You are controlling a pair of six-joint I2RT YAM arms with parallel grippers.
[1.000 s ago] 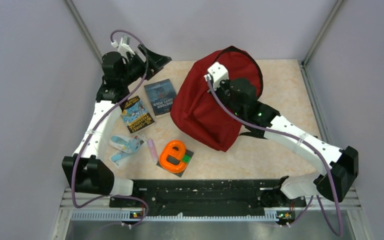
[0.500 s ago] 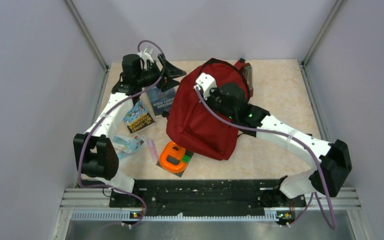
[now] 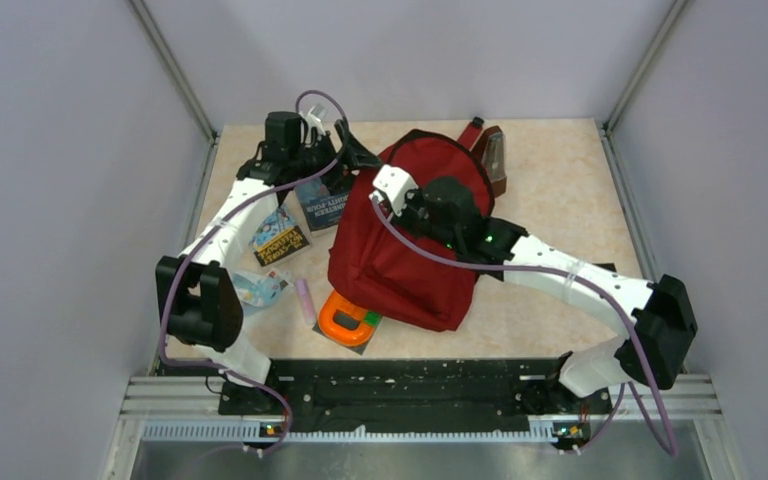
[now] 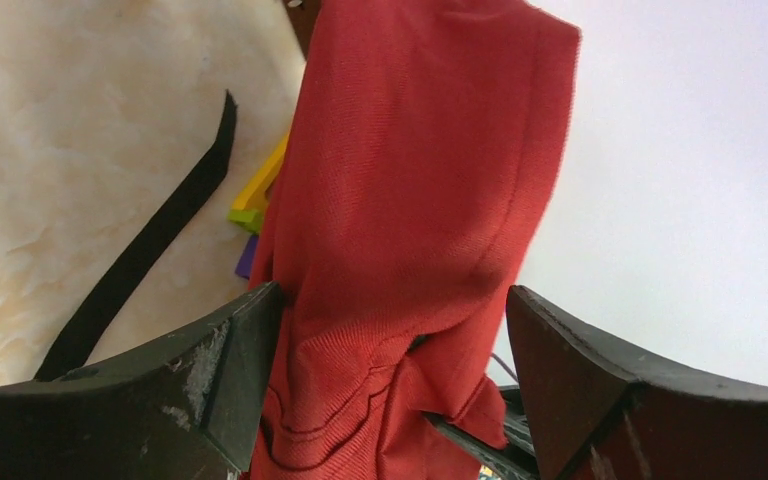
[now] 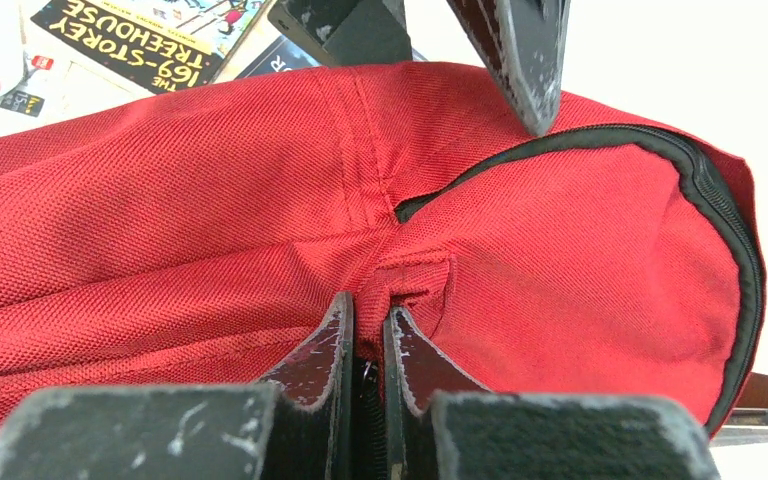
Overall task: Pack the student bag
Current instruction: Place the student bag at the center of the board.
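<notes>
The student bag (image 3: 400, 255), a big dark red backpack, lies mid-table with its top toward the back. My right gripper (image 5: 370, 305) is shut on a small fold of its red fabric, just below the end of the black zipper (image 5: 600, 140). My left gripper (image 3: 358, 152) is at the bag's back left edge. Its jaws are open wide, one on each side of a raised fold of the bag (image 4: 410, 200). The fabric lies against one finger (image 4: 240, 360). In the right wrist view the left gripper's fingers (image 5: 520, 50) show just past the bag.
Two books (image 3: 280, 238) (image 3: 322, 205) lie left of the bag, partly under the left arm. An orange object on a black pad (image 3: 345, 315) sits at the bag's front left, next to a pink tube (image 3: 305, 298) and a blue-white packet (image 3: 255, 288). A brown metronome (image 3: 493, 155) stands behind the bag.
The right arm has dragged the bag left and toward the front, uncovering the metronome. The left arm swung right from the back left corner, and its open jaws now straddle the bag's edge.
</notes>
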